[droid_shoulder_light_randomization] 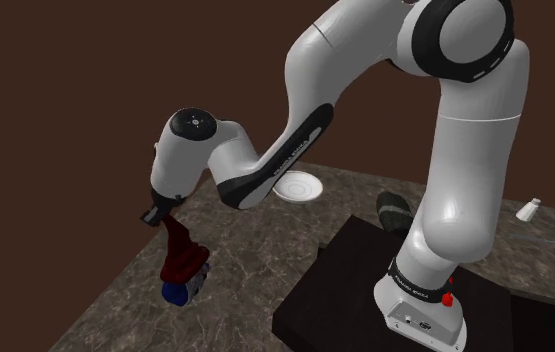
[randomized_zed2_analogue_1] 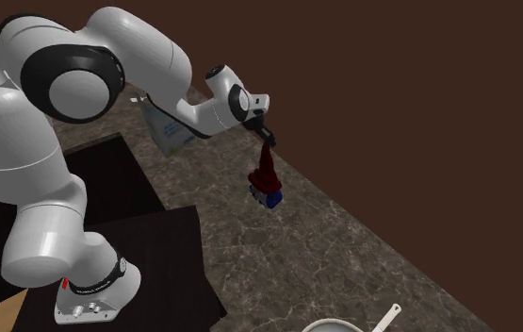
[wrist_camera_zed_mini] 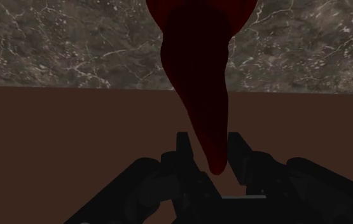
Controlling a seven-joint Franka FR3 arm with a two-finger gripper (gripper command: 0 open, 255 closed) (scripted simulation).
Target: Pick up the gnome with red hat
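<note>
The gnome has a long dark red pointed hat, with a blue and grey body below it. It hangs tilted from my gripper, which is shut on the tip of the hat. From the second exterior view the gnome dangles under the gripper over the far edge of the stone counter. In the wrist view the red hat runs away from the gripper, its tip clasped between the two fingers. I cannot tell whether the gnome's base touches the counter.
A white plate lies on the marbled counter behind the arm, with a dark rounded object and a small white shaker further right. A brown wall borders the counter. A pan rim with a handle shows at the second exterior view's bottom.
</note>
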